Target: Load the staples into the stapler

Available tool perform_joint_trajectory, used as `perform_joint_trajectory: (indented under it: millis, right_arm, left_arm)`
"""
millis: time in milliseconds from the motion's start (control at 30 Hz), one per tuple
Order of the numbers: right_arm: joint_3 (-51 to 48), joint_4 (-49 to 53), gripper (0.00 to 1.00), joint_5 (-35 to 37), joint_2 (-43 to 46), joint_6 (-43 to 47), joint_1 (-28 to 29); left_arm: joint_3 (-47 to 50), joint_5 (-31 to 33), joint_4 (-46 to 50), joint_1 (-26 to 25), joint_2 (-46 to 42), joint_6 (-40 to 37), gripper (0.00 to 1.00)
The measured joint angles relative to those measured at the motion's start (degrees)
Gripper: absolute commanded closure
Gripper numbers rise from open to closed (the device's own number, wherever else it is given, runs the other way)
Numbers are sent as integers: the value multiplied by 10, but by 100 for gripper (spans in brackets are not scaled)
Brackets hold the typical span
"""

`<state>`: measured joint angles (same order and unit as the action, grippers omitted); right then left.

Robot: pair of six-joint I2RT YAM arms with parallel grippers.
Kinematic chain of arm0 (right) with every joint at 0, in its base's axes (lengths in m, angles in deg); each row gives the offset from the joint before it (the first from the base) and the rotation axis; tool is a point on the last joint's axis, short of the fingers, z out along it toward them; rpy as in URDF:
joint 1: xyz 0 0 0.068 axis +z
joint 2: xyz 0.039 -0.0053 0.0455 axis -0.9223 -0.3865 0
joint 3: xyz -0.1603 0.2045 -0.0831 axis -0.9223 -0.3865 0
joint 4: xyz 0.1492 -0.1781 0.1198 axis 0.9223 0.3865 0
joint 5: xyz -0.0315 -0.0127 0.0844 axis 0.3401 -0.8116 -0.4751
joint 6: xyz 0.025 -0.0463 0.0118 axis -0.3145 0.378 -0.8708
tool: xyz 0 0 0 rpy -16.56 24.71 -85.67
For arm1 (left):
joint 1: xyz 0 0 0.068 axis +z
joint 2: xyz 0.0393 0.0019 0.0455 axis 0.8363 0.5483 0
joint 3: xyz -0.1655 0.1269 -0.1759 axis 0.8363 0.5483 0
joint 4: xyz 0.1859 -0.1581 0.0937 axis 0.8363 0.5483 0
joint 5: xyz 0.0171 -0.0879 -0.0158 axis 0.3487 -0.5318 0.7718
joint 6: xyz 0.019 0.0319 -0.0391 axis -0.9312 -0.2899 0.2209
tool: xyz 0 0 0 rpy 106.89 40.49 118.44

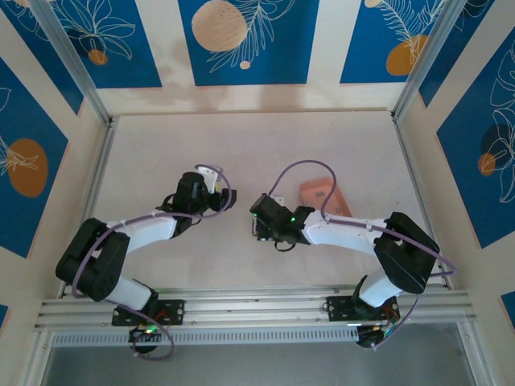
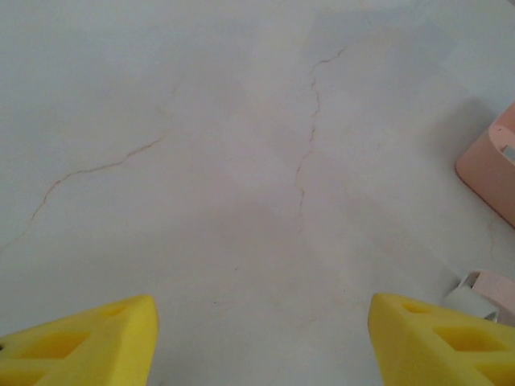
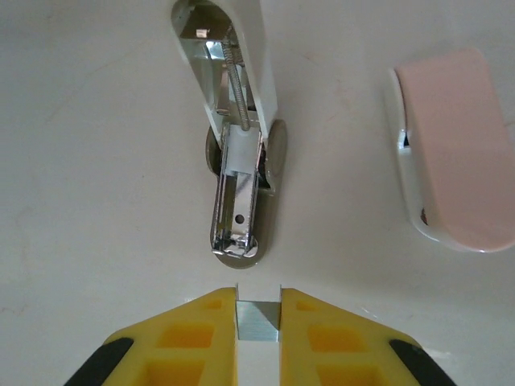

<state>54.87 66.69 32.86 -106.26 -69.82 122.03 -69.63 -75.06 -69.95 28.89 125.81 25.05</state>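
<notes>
**Top view** – The left gripper [image 1: 213,186] and right gripper [image 1: 259,219] face each other near the middle of the table [image 1: 241,137], with a gap between them. The salmon tray [image 1: 324,197] lies flat beyond the right arm, toward the table's right edge.

**Left wrist** – The left gripper [image 2: 261,301] hangs over bare, hairline-cracked table. Its yellow fingers [image 2: 88,346] are spread wide with nothing between them. A corner of the tray [image 2: 492,165] shows at the right. Below it is a pale pink-and-grey piece, cut off by the frame; I cannot tell what it is.

**Right wrist** – The right gripper [image 3: 257,296] has its fingers [image 3: 193,338] pinching the staples [image 3: 257,322], a short silvery strip held between the tips. The stapler [image 3: 237,181] lies on the table just beyond the tips, not touching them. It is opened up, with the metal channel and its spring bare and the white top swung away from the camera. The pack [image 3: 455,153], pale pink on white, lies on the table to the stapler's right, apart from it.
</notes>
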Motion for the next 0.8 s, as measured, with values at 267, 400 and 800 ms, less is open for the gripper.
perform_joint_trajectory:
  millis: [267, 400, 800]
  right_arm:
    - [33, -10, 83, 1, -48, 16, -7]
    - [47, -13, 83, 0, -61, 25, -17]
    - [51, -23, 83, -14, -77, 25, -28]
  left_arm:
    - [29, 16, -13, 3, -10, -2, 29]
    - [39, 19, -20, 5, -10, -5, 29]
    - [40, 21, -28, 8, -10, -5, 29]
